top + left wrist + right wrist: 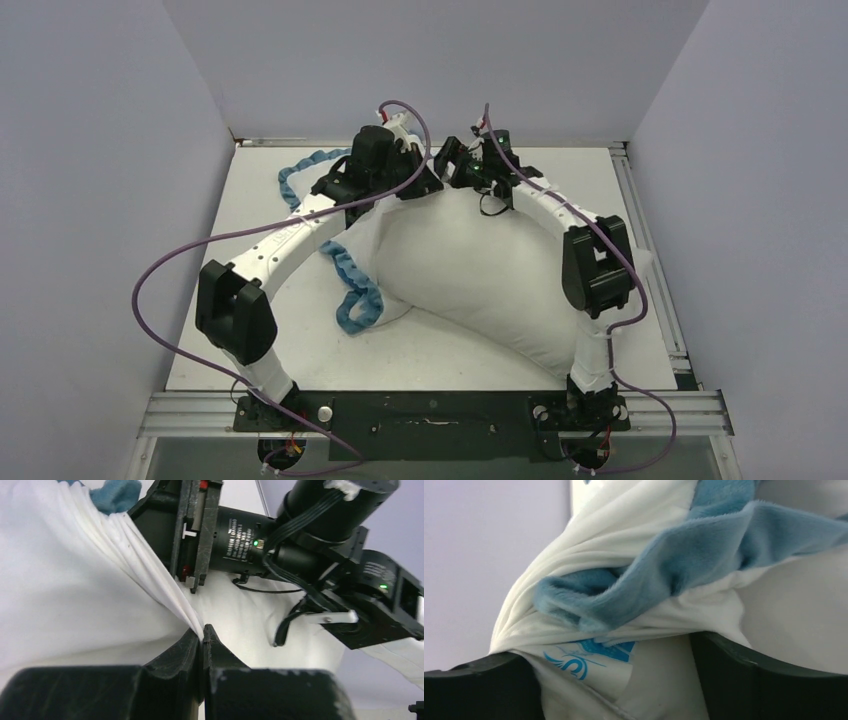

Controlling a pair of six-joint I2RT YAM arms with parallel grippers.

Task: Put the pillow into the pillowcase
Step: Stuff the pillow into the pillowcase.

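A plump white pillow (480,270) lies in the middle of the bench (300,350), with the blue-ruffled pillowcase (355,290) bunched along its left and far edges. The left gripper (202,635) has its jaws pressed together, pinching pleated white pillowcase fabric. The right gripper (614,652) has its jaws spread, with gathered pillowcase cloth between them.

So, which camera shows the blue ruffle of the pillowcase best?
The top view: the ruffle shows over most of its length, as a long curve. The right wrist view shows only one close fold of it; the left wrist view, only a scrap at its top edge.

Plump pillow (470,270) across table's (300,352) middle
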